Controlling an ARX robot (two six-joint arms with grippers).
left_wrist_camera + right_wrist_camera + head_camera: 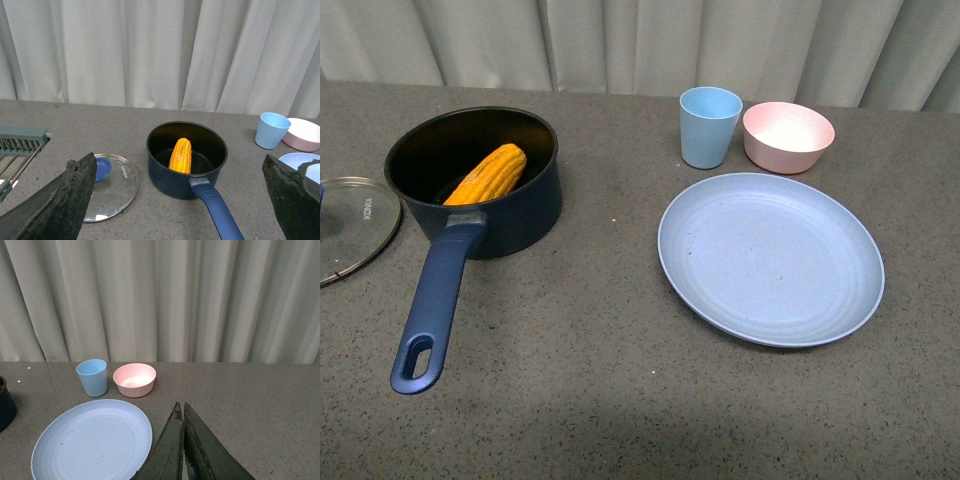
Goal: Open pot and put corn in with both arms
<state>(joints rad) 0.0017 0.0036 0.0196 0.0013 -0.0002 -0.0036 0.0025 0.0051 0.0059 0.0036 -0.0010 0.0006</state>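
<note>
The navy pot (520, 205) stands uncovered at the left of the table, its long blue handle (432, 310) pointing toward me. The yellow-orange corn (487, 175) leans inside it against the black wall; the left wrist view shows the corn (180, 155) in the pot (175, 181) too. No arm shows in the front view. My left gripper (180, 172) is open, its two fingers wide apart and well back from the pot, holding nothing. My right gripper (180, 407) is shut and empty, over bare table beside the blue plate (92, 442).
The glass lid (355, 225) with its blue knob (101, 168) lies flat to the left of the pot. A blue cup (709, 126), a pink bowl (788, 136) and a large blue plate (770, 257) sit at the right. A grey rack (20, 145) is at the far left.
</note>
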